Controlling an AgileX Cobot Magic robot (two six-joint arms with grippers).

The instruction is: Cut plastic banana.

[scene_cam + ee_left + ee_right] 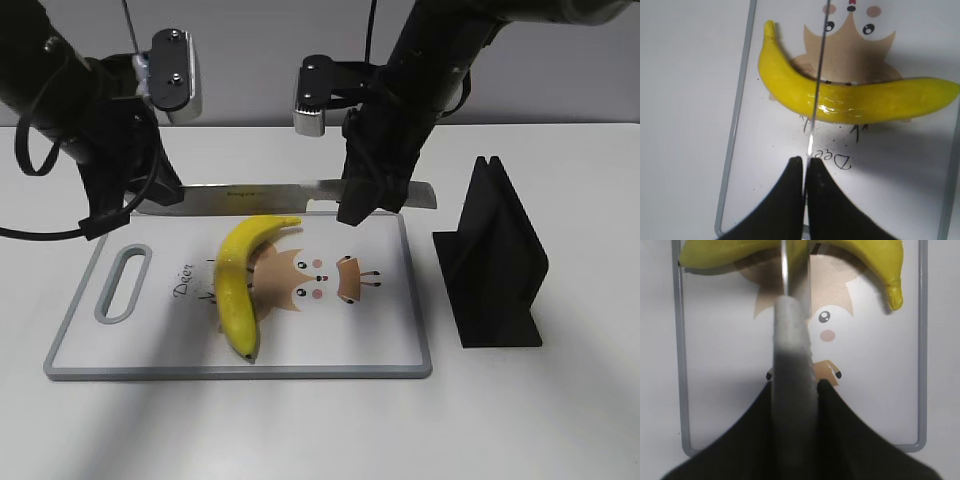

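From the exterior cam I've got the plastic banana (238, 283) lying on the cutting board (380, 345), stem pointing far-right, dark tip toward the near edge; the knife (290, 197) hangs level above the board's far edge, just past the stem; my left gripper (135, 205) pinches the blade's left end, my right gripper (368, 195) is clamped on the handle at the right; the black knife stand (490, 260) sits off to the right of the board.

Left wrist cam: fingers (820, 205) pressed together on the blade (815, 95), which crosses over the banana (855, 100) near its middle.

Right wrist cam: fingers (850, 440) squeezing the grey handle (792, 365); the banana (870, 255) lies beyond it, under the blade.
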